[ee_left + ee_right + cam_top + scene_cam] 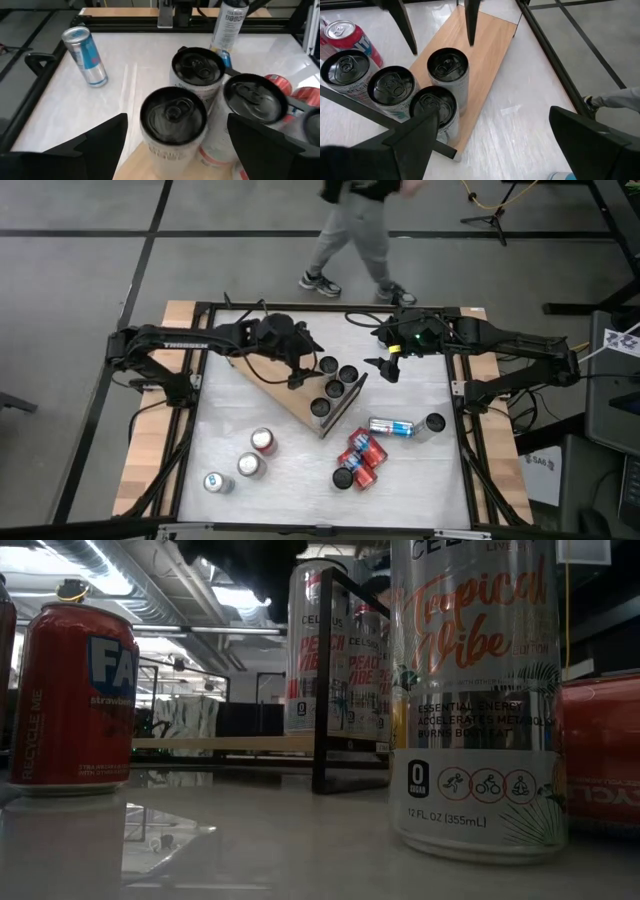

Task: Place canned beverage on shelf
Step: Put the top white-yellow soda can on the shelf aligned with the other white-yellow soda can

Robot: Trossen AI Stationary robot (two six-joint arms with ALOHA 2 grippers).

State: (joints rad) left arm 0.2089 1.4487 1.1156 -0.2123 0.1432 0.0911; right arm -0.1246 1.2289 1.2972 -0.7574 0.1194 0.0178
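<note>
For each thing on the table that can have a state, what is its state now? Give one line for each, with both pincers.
Light-wood shelf board on black wire frame: lying on the table, carrying cans.
Four black-topped cans: upright on the shelf.
Blue-and-silver can: lying on its side on the table.
Red-and-white can: upright on the table.
Left pincer: open, above the shelf.
Right pincer: open, holds nothing.

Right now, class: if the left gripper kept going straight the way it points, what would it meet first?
Probably the nearest black-topped can standing on the shelf, which sits between the open left gripper's fingers; depth is unclear.
</note>
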